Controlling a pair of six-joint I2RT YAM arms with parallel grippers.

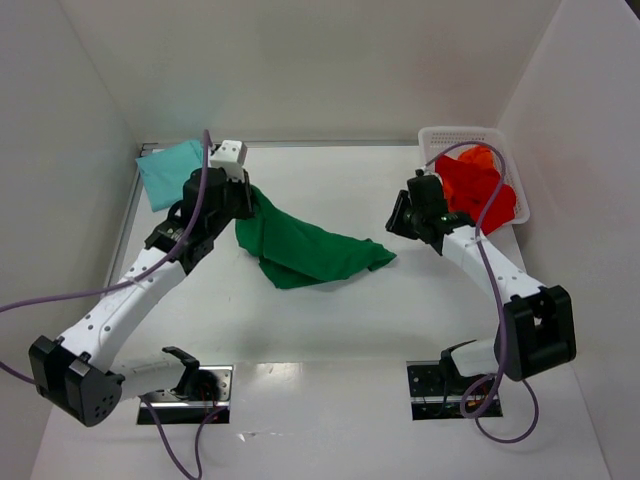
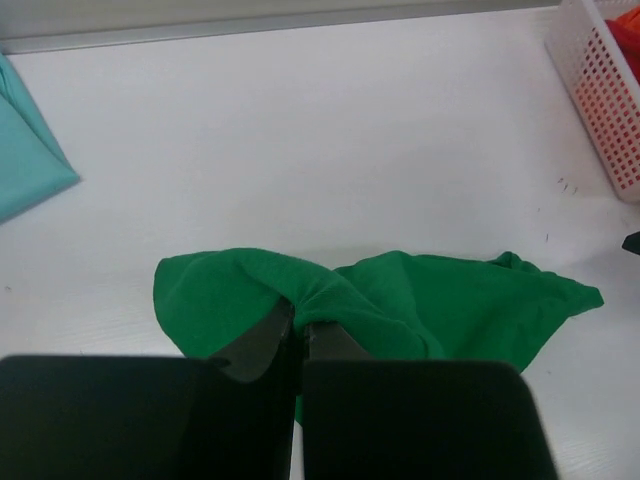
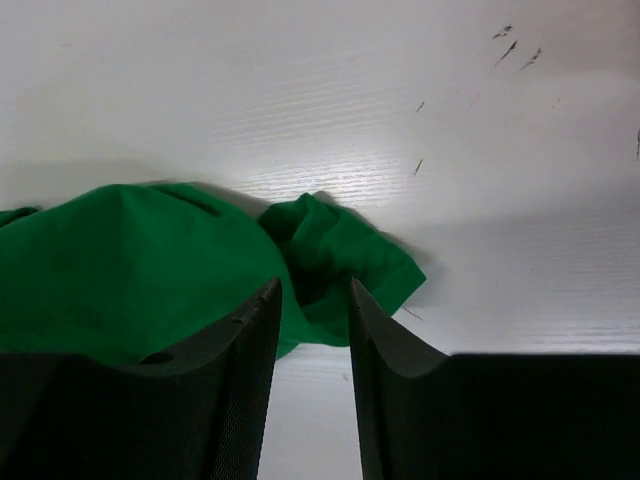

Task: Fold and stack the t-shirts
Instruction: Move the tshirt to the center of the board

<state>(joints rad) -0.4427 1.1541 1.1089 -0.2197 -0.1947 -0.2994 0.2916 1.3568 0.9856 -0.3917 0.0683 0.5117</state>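
The left jaws clench the dark green t-shirt (image 1: 302, 250), stretched lengthwise toward the parted right jaws.

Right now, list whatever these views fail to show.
- Green t-shirt: its near edge, left wrist view, is hidden behind the left pincer.
- Teal t-shirt: cut off by the left edge, left wrist view.
- Red t-shirts: how many there are, top view; they are bunched together in the basket.

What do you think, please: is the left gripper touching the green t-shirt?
Touching: left wrist view shows the left gripper shut on a fold of the green t-shirt.
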